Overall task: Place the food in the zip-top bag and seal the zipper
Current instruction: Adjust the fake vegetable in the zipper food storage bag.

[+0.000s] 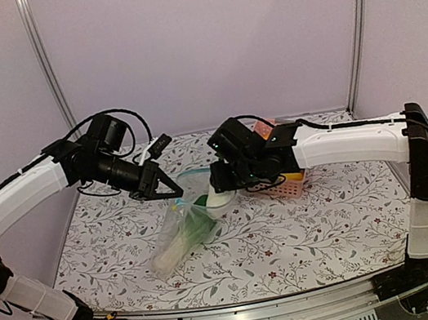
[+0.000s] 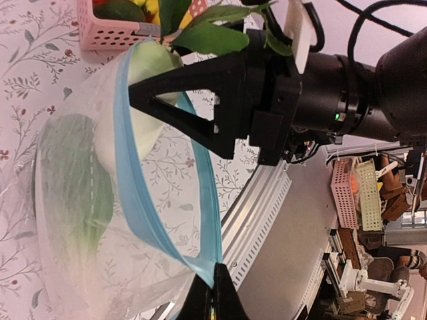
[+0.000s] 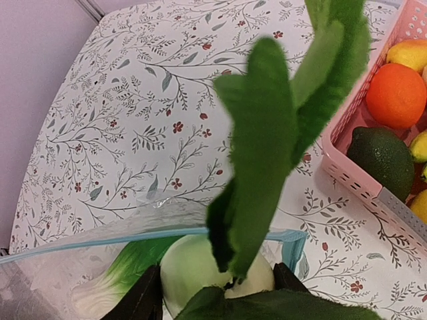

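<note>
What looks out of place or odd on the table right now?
Nothing is spilled or damaged. The one thing askew is the white radish in the right end effector: its white bulb sits at the mouth of the zip-top bag, while its green leaves stick out, clear of the bag.

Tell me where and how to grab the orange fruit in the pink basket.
I'd grip the orange fruit across its round middle, coming straight down from above. It sits low inside the pink basket, whose slatted wall blocks a side approach, and the dark green fruit beside it crowds one flank.
</note>
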Motion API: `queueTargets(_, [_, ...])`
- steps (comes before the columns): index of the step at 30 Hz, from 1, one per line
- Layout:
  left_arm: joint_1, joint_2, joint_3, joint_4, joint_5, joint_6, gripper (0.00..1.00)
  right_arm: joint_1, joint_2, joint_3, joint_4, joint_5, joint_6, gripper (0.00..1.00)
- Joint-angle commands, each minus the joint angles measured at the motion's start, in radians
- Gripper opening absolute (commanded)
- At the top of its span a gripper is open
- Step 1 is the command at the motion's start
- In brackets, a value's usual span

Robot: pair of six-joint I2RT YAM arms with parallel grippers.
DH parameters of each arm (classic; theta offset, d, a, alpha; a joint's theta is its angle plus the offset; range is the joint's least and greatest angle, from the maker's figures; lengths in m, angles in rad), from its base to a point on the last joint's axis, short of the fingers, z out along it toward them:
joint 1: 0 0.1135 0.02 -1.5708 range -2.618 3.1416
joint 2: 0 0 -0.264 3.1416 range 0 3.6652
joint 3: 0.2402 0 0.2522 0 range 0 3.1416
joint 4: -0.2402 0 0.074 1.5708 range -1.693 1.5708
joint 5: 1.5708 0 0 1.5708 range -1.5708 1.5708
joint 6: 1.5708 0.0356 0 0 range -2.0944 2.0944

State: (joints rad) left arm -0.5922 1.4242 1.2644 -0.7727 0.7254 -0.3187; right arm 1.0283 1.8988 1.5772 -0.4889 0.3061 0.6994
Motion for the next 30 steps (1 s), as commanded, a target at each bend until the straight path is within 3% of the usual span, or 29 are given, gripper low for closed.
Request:
queueTargets(1, [0.015,-0.024,-0.016,0.028,0.009,-0.003,0.00,-0.002,-0.076,-0.029,0.016,0.026,0.010,0.47])
queueTargets(8, [0.014,-0.028,-0.021,0.032,0.011,-0.005,0.00,-0.003,-0.194,-0.127,0.136,-0.017,0.068,0.47])
queueTargets(16, [0.014,-0.032,-0.031,0.043,0.006,-0.007,0.00,0.011,-0.097,-0.118,0.287,-0.159,0.169,0.45])
queueTargets(30, [0.016,-0.035,-0.036,0.057,-0.003,-0.012,0.00,0.071,-0.004,-0.100,0.335,-0.284,0.261,0.44])
